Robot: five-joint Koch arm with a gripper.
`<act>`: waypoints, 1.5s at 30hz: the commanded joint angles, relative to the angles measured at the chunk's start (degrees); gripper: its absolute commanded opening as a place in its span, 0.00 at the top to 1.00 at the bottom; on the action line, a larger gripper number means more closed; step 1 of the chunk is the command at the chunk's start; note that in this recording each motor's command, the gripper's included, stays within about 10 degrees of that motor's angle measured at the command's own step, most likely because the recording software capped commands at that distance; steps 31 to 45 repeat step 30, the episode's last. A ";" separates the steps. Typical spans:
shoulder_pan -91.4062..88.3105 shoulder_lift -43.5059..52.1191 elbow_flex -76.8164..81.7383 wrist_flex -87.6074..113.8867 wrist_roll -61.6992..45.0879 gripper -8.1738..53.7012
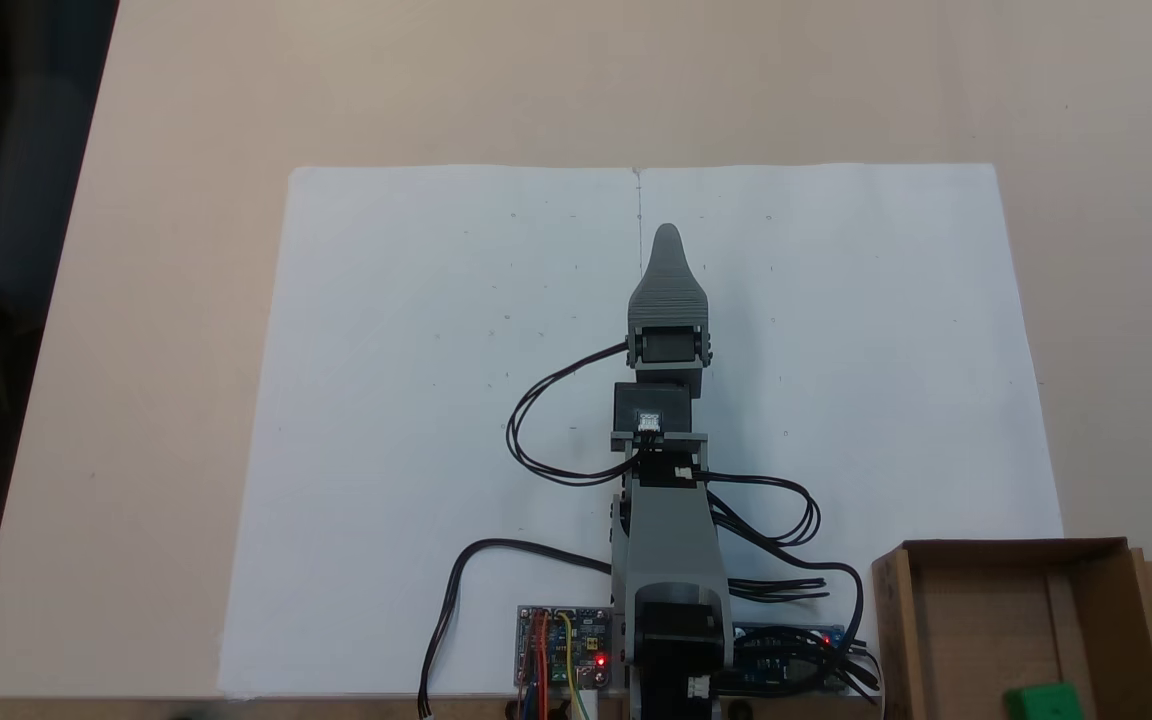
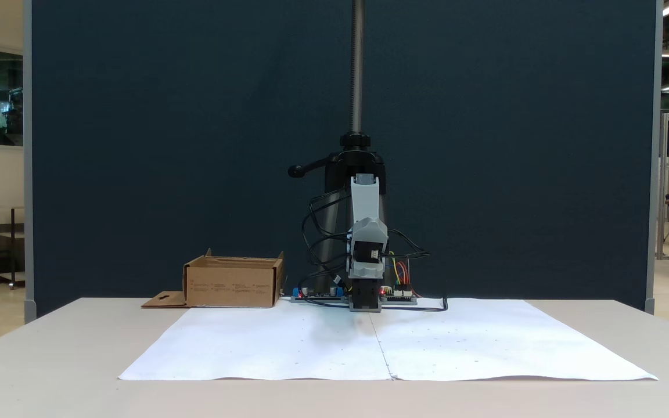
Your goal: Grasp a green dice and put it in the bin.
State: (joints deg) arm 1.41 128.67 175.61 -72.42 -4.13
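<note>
Green dice: small bright green cube, rounded edges, lying on the floor of the bin at the bottom edge of a fixed view, partly cropped by the frame; pips not readable. Bin is a shallow brown cardboard box, open top, flap with keyhole cut-out flat on the table beside it; in a fixed view it sits left of the arm base, walls hide the dice. Gripper is grey, pointing out over the paper, well apart from bin and dice; jaws stack one behind the other for both cameras, so can't tell how open, nothing seen held. Surface: beige table with two white paper sheets joined at a centre seam, faint dots. Circuit boards with red LEDs and black cables at the base. Room: dark blue partition behind, camera pole, workshop beyond.
</note>
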 commanded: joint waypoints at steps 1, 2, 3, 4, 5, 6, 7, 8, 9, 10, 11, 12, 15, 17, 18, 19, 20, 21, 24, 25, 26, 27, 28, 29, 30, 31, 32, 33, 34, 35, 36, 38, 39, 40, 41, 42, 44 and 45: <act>0.62 6.15 3.69 -4.92 -4.13 0.14; 0.62 6.15 3.69 -4.92 -4.13 0.14; 0.62 6.15 3.69 -5.01 -4.04 0.14; 0.62 6.15 3.69 -5.10 -4.04 0.14; 0.62 6.15 3.69 -5.19 -4.04 0.14; 0.62 6.15 3.69 -5.36 -4.04 0.14; 0.62 6.24 3.69 -5.54 -4.04 0.14; 0.62 6.24 3.69 -5.71 -4.04 0.14; 0.70 6.24 3.69 -5.71 -4.04 0.14; 0.70 6.24 3.69 -5.71 -4.04 0.14; 0.70 6.24 3.69 -5.80 -4.04 0.14; 0.70 6.24 3.69 -5.80 -4.04 0.14; 0.70 6.24 3.69 -6.06 -4.04 0.14; 0.62 6.24 3.69 -6.68 -4.04 0.14; 0.70 6.24 3.69 -7.12 -4.04 0.14; 0.62 6.24 3.69 -7.56 -4.04 0.14; 0.62 6.24 3.69 -7.56 -4.04 0.14; 0.62 6.24 3.69 -7.73 -4.04 0.14; 0.62 6.24 3.69 -8.53 -4.04 0.14; 0.62 6.24 3.69 -8.88 -4.04 0.14; 0.62 6.24 3.69 -8.96 -4.04 0.14; 0.62 6.24 3.69 -9.14 -4.04 0.14; 0.62 6.24 3.69 -9.14 -4.04 0.14; 0.62 6.24 3.69 -9.14 -4.04 0.14; 0.62 6.24 3.69 -9.23 -4.04 0.14; 0.62 6.24 3.69 -9.23 -4.04 0.14; 0.62 6.24 3.69 -9.23 -4.04 0.14; 0.62 6.24 3.69 -9.23 -4.04 0.14; 0.62 6.24 3.69 -9.23 -4.04 0.14; 0.62 6.24 3.69 -9.23 -4.04 0.14; 0.62 6.24 3.69 -9.23 -4.04 0.14; 0.62 6.24 3.69 -9.23 -4.04 0.14; 0.62 6.24 3.69 -9.23 -4.04 0.14; 0.62 6.24 3.69 -9.23 -4.04 0.14; 0.62 6.24 3.69 -9.23 -4.04 0.14; 0.62 6.24 3.69 -9.23 -4.04 0.14; 0.62 6.24 3.69 -9.23 -4.04 0.14; 0.62 6.24 3.69 -9.23 -4.04 0.14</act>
